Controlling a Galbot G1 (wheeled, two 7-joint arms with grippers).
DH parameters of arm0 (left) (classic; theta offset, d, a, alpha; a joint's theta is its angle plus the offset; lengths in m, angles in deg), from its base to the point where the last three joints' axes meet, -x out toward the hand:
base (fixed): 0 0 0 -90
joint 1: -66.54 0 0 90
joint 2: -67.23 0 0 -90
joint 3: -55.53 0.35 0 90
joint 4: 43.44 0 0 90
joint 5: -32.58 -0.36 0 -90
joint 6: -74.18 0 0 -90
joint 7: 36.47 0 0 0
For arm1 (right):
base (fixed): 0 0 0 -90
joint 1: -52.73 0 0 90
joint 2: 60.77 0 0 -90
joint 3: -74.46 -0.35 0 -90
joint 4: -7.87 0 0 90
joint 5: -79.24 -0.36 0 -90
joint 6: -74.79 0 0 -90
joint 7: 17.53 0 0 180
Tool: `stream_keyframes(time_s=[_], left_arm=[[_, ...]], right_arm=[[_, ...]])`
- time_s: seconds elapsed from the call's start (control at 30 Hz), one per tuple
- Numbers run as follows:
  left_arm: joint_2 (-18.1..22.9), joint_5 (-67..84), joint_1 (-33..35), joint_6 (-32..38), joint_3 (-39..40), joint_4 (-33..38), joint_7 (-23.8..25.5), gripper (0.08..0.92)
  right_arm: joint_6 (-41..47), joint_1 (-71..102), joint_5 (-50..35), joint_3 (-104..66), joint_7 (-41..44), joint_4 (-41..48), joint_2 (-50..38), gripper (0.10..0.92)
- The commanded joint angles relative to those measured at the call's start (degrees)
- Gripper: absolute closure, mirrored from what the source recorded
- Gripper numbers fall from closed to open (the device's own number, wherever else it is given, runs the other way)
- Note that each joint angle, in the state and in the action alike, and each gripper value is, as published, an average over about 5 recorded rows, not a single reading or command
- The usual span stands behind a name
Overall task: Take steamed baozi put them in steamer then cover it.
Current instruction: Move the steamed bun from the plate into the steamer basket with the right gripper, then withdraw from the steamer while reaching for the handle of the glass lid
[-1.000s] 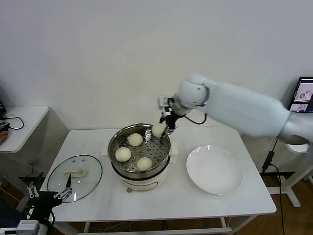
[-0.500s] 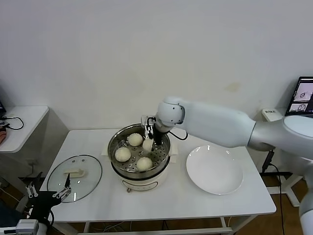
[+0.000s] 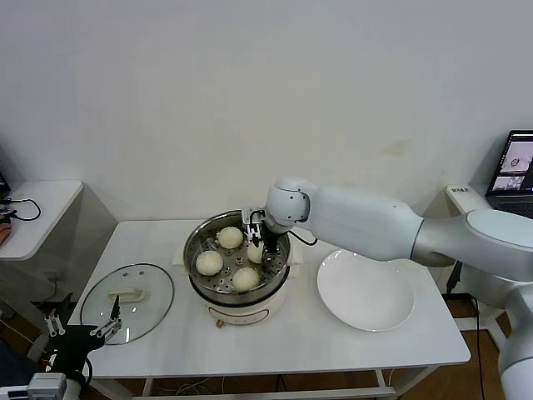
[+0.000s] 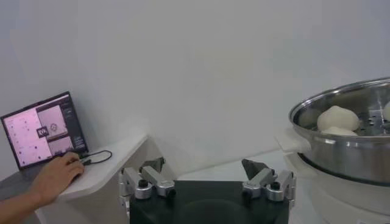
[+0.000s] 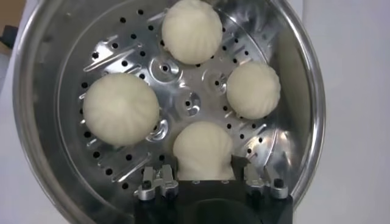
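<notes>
Four steamed baozi lie in the steamer (image 3: 241,310) on its perforated tray. Three stand free (image 3: 230,237) (image 3: 209,262) (image 3: 245,278), seen from the right wrist as (image 5: 191,30), (image 5: 120,109), (image 5: 253,90). The fourth baozi (image 5: 202,149) rests on the tray at the far right of the pot, with my right gripper (image 5: 202,167) (image 3: 256,246) opening around it, a finger on each side. The glass cover (image 3: 127,292) lies flat on the table to the left. My left gripper (image 3: 83,325) (image 4: 203,164) is open by the table's front left corner, holding nothing.
A white plate (image 3: 366,287) lies bare to the right of the steamer (image 4: 341,152). A low side table (image 3: 33,212) stands at far left with a laptop (image 4: 42,128) and a person's hand (image 4: 52,176) on it. A screen (image 3: 518,162) is at far right.
My right arm carried the fourth baozi from above the pot's back rim down into the steamer and onto the tray. The left arm has not moved.
</notes>
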Motion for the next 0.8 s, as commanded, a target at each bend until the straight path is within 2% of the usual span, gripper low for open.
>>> stream_keyframes(time_s=[0.03, 0.2, 0.4, 0.6, 0.8], left_arm=[[0.00, -0.03, 0.06, -0.03, -0.06, 0.09, 0.00, 0.177], [-0.16, -0.03, 0.00, -0.05, -0.05, 0.13, 0.01, 0.177], [-0.33, 0.05, -0.26, -0.06, -0.05, -0.07, 0.02, 0.177], [-0.26, 0.07, -0.52, -0.05, 0.16, -0.13, 0.07, 0.177], [-0.06, -0.04, -1.06, 0.00, 0.47, -0.75, 0.04, 0.177]], right_arm=[[-0.06, -0.01, 1.05, -0.66, 0.12, -0.27, -0.27, 0.359], [-1.03, -2.22, -0.16, -2.24, 0.53, -2.91, -2.97, 0.230], [-1.07, -3.12, -3.90, -6.11, -3.88, -8.86, -9.50, 0.203], [-1.80, 2.27, -11.34, -11.91, -19.81, -17.68, -18.95, 0.202], [-10.82, 18.03, -13.58, -24.64, -37.83, -25.59, -26.98, 0.203]])
